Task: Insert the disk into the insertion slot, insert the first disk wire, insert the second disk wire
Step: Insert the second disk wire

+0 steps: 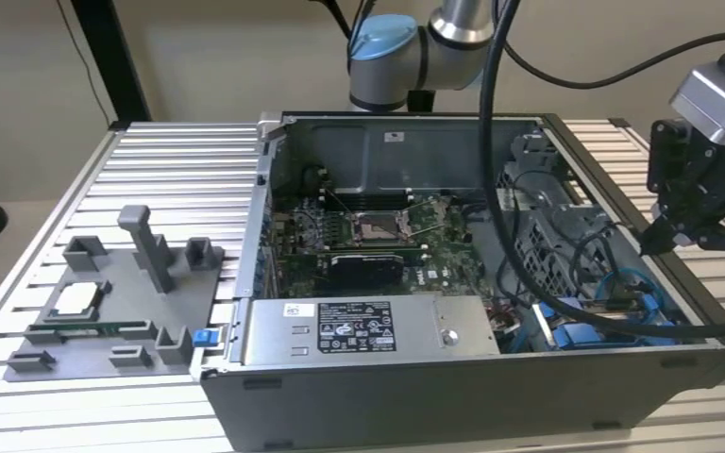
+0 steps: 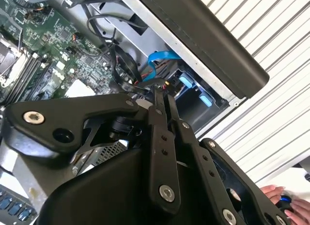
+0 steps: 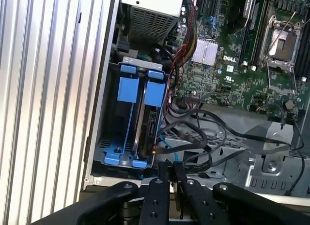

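First wrist view: the pincer [image 3: 169, 168] hangs just above the computer case's edge, its fingers pressed together on the end of a black cable. The disk [image 3: 151, 119] sits edge-up in the insertion slot [image 3: 127, 155] beside black cables [image 3: 198, 138]; in the exterior view that slot [image 1: 589, 321] lies at the case's near right corner.

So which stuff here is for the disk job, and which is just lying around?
For the job:
- gripper
- insertion slot with blue tabs
- blue wire

Just lying about:
- power-supply box
- grey parts tray
- motherboard
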Motion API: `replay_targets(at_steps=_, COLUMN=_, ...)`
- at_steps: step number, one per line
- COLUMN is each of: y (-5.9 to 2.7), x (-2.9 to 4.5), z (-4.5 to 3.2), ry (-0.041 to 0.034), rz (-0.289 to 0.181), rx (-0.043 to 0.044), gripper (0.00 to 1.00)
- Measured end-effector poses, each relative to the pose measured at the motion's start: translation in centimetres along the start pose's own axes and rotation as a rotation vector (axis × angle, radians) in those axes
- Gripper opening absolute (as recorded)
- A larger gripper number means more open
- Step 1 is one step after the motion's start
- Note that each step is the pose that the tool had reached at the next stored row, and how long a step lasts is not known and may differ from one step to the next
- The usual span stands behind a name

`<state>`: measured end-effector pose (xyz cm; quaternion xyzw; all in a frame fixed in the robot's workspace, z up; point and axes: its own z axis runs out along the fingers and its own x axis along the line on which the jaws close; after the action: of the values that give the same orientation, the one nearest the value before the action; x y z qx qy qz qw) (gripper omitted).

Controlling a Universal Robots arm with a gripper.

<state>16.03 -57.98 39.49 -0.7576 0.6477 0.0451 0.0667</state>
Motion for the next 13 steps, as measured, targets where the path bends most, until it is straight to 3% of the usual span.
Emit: replay_targets(at_steps=13, y=2.22, x=-0.39, z=-0.23, ry=0.0063, rz=-0.007, rx=0.0406, gripper=0.0)
